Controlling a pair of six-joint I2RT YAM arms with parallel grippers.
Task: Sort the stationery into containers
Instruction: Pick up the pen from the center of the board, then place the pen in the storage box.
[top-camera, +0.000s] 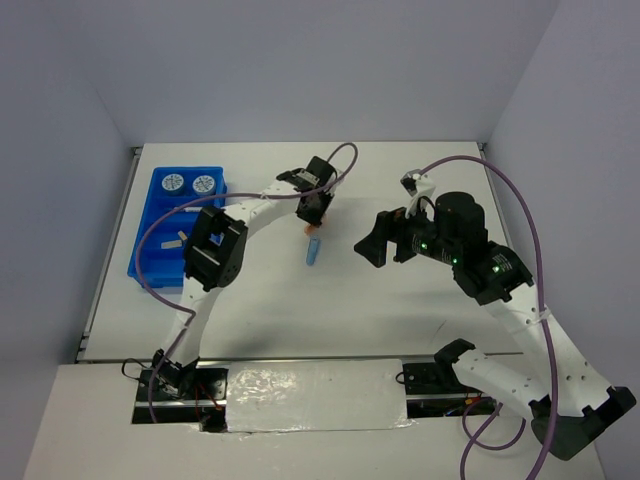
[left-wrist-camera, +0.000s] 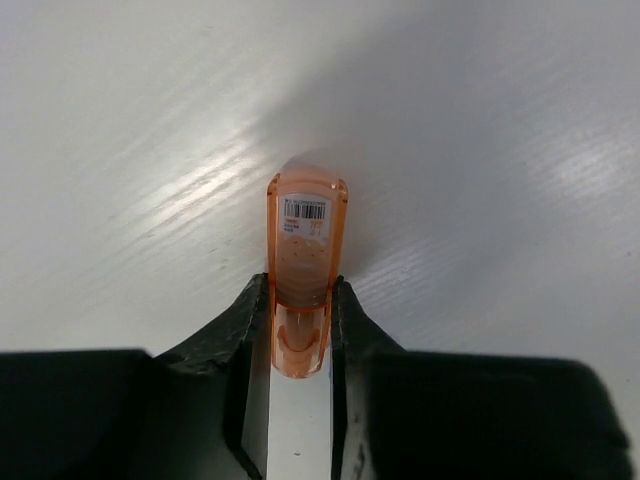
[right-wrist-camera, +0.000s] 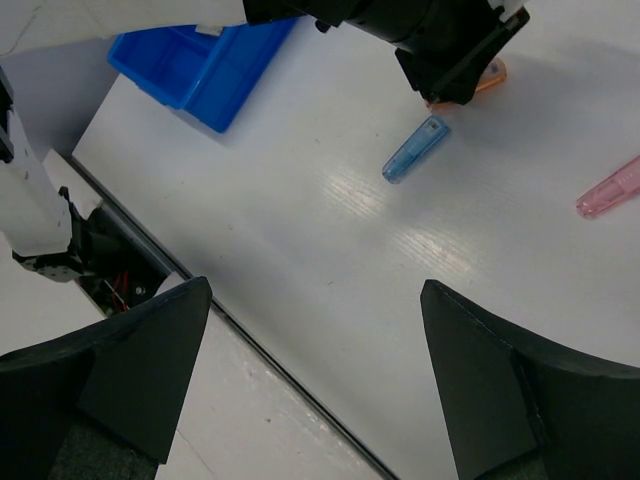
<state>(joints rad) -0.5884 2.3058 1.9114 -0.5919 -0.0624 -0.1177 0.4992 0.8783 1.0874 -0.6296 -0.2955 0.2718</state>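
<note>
Top external: high behind arm bases (top-camera: 165, 380), looking down on whole table (top-camera: 400, 300). Left wrist: very close over orange capsule (left-wrist-camera: 305, 270). Right wrist: higher, oblique; shares that capsule, blue tray (right-wrist-camera: 200, 60) with top.

The orange capsule (left-wrist-camera: 303, 290) is seen as translucent, glossy plastic bearing a paper barcode label (left-wrist-camera: 306, 210); the white worktop (left-wrist-camera: 480, 150) is finely grained with a soft sheen.

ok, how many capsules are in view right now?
3. The orange capsule is clamped in the left tool. The light-blue capsule lies on the table beside it. The pink capsule lies further off, seen only from the right wrist. Others may be hidden.
</note>
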